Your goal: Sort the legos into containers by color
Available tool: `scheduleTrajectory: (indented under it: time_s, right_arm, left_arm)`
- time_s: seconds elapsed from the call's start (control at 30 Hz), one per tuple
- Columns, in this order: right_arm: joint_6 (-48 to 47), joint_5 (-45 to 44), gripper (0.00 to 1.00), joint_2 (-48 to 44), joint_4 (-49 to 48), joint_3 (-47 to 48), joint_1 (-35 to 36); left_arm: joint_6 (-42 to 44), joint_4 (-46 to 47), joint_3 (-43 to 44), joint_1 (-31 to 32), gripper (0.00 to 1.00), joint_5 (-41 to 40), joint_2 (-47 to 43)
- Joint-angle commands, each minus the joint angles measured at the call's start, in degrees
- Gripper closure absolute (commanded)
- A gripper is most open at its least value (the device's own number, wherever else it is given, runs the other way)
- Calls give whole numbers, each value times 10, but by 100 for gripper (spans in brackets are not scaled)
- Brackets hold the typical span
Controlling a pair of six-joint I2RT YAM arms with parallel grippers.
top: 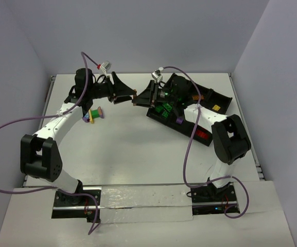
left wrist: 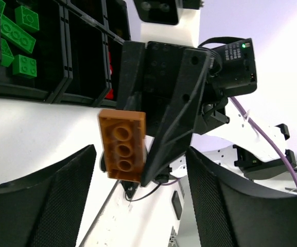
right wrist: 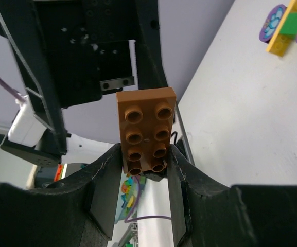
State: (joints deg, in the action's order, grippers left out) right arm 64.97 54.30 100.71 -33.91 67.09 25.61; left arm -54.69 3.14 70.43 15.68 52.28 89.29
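The left arm bends at its elbow over the left of the worktop (top: 138, 149) and points its wrist rightward, past a mixed-colour lego cluster (top: 94, 114). The left end effector (top: 129, 95) has its fingers apart and clear of the brown brick (right wrist: 145, 128). The right arm reaches leftward across the black tray (top: 225, 99), and the right end effector (right wrist: 144, 172) is clamped on one end of that brick, holding it in the air between both end effectors.
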Motion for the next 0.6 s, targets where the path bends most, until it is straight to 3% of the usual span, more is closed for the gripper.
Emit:
scheduleTrajectory:
  time_s: [0.0,0.13,0.2,0.3,0.4,0.5,0.57]
  right_arm:
    - [-39,-9,100,-24,30,-1,-3]
    - [-69,-30,100,-35,73,-8,-4]
    - [-94,-43,100,-46,115,1,-7]
    - [-194,-111,100,-63,308,39,-21]
    - [-279,-229,100,-79,437,85,-37]
    - [-306,-289,100,-94,503,92,-58]
    - [-317,-326,100,-113,529,83,-97]
  left_arm:
    - [16,-3,6,-2,15,-2,-26]
    - [26,-19,14,-2,1,-8,-23]
    - [46,-46,23,-4,1,-18,-23]
    - [66,-109,39,-21,1,-52,-21]
    - [45,-97,16,-53,1,-51,-30]
    - [39,-106,1,-77,1,-83,-39]
    - [64,-176,13,-91,1,-131,-39]
